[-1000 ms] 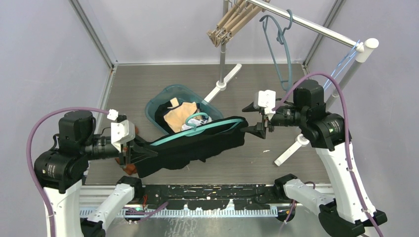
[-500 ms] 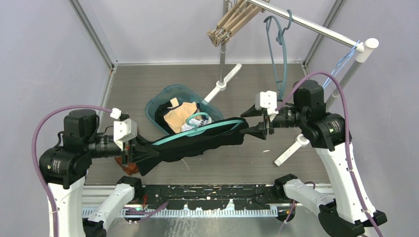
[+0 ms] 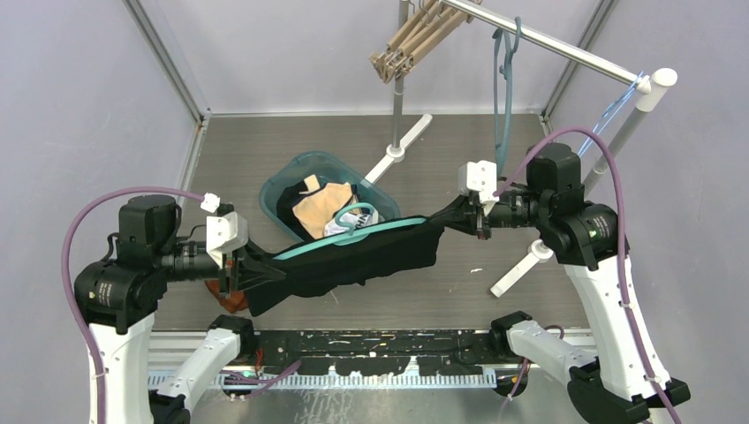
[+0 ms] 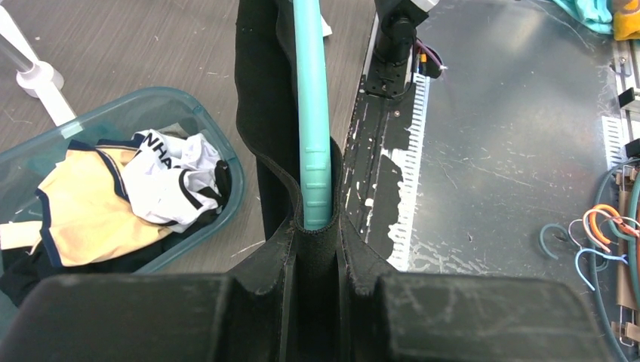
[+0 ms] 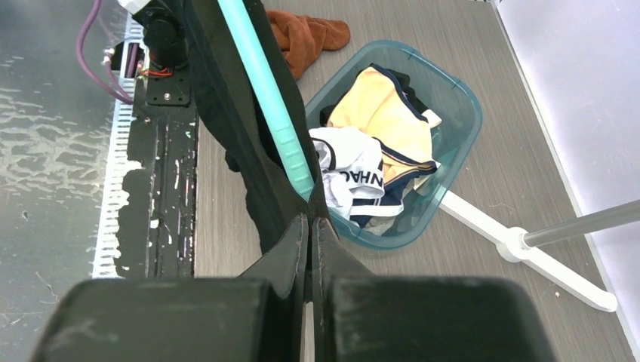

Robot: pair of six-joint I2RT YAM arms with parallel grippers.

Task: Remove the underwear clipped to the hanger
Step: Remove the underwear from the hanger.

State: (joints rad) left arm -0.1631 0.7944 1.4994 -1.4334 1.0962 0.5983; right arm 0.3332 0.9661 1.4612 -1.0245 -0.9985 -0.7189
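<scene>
Two grippers hold the black underwear (image 3: 353,261) off the worktop (image 3: 265,141), drawn out along the teal hanger (image 3: 358,233) that runs through its waistband. The left gripper (image 3: 243,272), at the garment's 8 o'clock end, stands narrow and pinches the fabric, with the hanger's tip lodged at its fingertips (image 4: 283,241). The right gripper (image 3: 459,216), at the 2 o'clock end, is closed flat on a thin fold of the cloth just past the hanger's other tip, and its fingers (image 5: 290,253) press together. At 12 o'clock from the underwear, partly hidden behind it, sits a teal tub (image 3: 313,157) holding a yellow garment (image 3: 318,212) and a white one. An orange cloth (image 5: 306,34) lies on the worktop at 7 o'clock, beneath the left gripper. At 1 o'clock a rack rail (image 3: 548,40) carries a blue-grey hanger (image 3: 503,88) and wooden hangers (image 3: 415,40).
</scene>
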